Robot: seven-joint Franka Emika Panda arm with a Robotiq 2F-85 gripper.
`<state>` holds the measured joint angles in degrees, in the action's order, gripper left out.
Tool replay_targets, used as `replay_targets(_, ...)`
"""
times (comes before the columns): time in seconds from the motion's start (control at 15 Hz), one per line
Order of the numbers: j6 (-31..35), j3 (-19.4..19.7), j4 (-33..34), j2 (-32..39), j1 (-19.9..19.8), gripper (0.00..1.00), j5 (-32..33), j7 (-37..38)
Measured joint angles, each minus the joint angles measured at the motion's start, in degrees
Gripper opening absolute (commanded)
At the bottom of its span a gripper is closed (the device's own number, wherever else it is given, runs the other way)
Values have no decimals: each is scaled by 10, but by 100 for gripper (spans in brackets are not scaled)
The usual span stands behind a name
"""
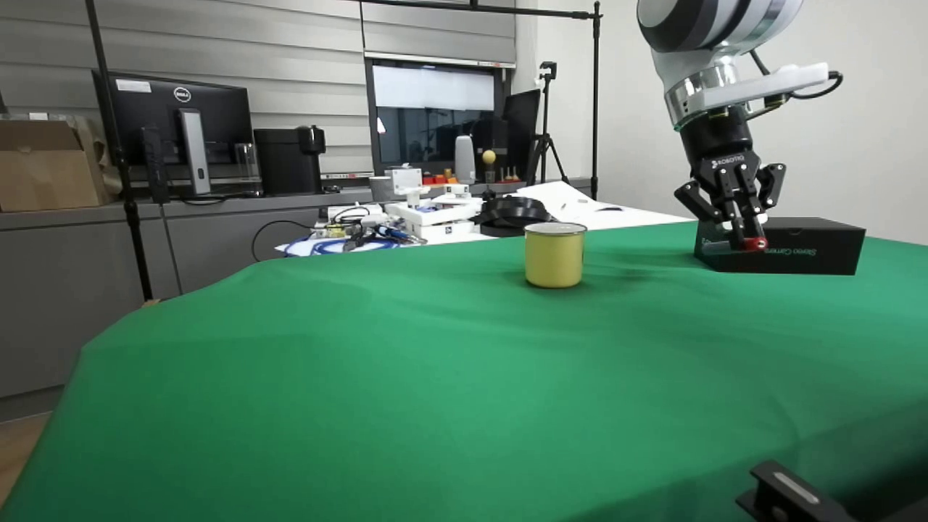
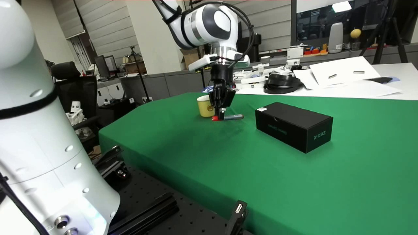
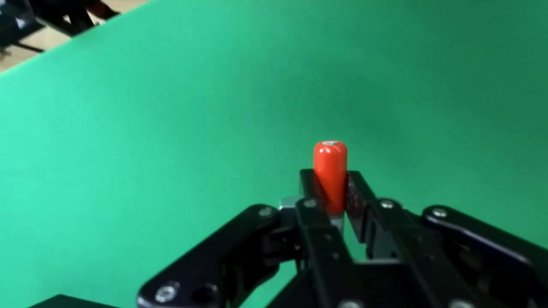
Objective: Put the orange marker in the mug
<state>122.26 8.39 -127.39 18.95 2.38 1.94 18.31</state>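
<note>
The orange marker has a red-orange cap and a grey body. It shows in both exterior views (image 1: 755,244) (image 2: 233,117) and in the wrist view (image 3: 330,171). My gripper (image 1: 744,241) is shut on the cap end in the wrist view (image 3: 330,182); it also shows in an exterior view (image 2: 221,114). The marker lies nearly level and appears raised above the green cloth. The pale-yellow mug (image 1: 554,255) stands upright on the cloth, apart from the gripper. In an exterior view my gripper partly covers the mug (image 2: 205,107). The mug is out of the wrist view; its inside is hidden.
A black box (image 1: 812,246) (image 2: 294,125) lies on the green-covered table (image 1: 362,377) (image 2: 359,182). A white table behind holds cables, white parts and a black coil (image 1: 511,214) (image 2: 282,83). The cloth's edge and floor show at the wrist view's upper left.
</note>
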Motion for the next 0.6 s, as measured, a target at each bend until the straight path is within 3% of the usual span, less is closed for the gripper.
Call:
replay_targets(0.2,-130,-8,60,23,-11,5,-40,-1)
replay_targets(0.4,-196,-14,113,50,-19,5,-83,0)
replay_targets(0.47,-207,-17,128,58,-22,21,-101,-1)
replay_targets(0.6,-232,-25,152,71,-26,21,-123,-4)
